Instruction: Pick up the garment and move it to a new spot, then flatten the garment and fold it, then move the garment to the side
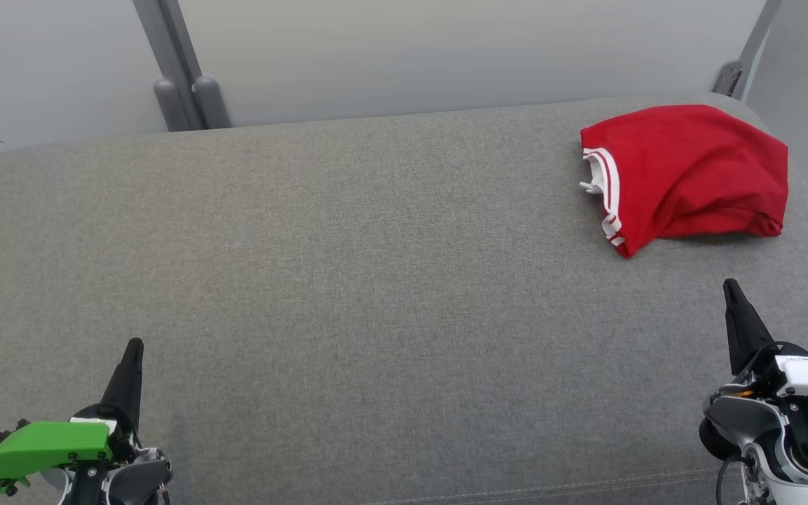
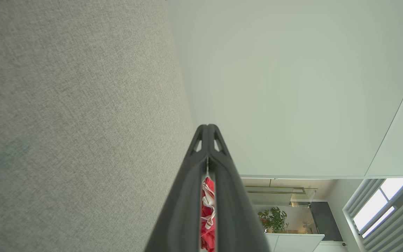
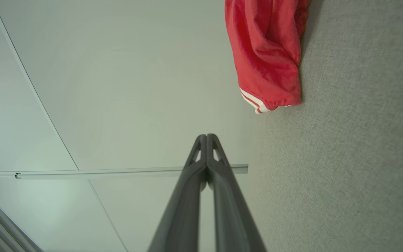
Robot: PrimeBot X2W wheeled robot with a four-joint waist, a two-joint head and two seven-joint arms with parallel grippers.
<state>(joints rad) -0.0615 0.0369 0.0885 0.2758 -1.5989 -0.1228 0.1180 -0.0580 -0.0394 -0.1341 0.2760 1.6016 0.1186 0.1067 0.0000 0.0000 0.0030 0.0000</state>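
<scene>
Now, garment [image 1: 691, 172]: red with white-striped trim, lying in a compact, doubled-over bundle at the far right of the grey cushion [image 1: 376, 294], close to its back edge. Nothing holds it.
Long axis: roughly left to right across the head view. The striped hem [image 1: 611, 196] forms its left end, and a soft, rumpled fold forms its near edge.
Direction from the tools: almost straight ahead of the right gripper [image 1: 731, 287], with bare cushion between them. It lies diagonally across the whole cushion from the left gripper [image 1: 134, 345].
Nearer arm: the right, clearly.
Right gripper: clenched on nothing, fingers pressed together, low over the near right of the cushion.
Left gripper: likewise closed and empty, at the near left.
Stage, as a judgement: the bundle at the edge fits either a garment waiting to be carried off or one already folded and set aside. The loose fold settles neither.
Behind: a pale wall panel [image 1: 446, 56] and two grey posts [image 1: 190, 102].
</scene>
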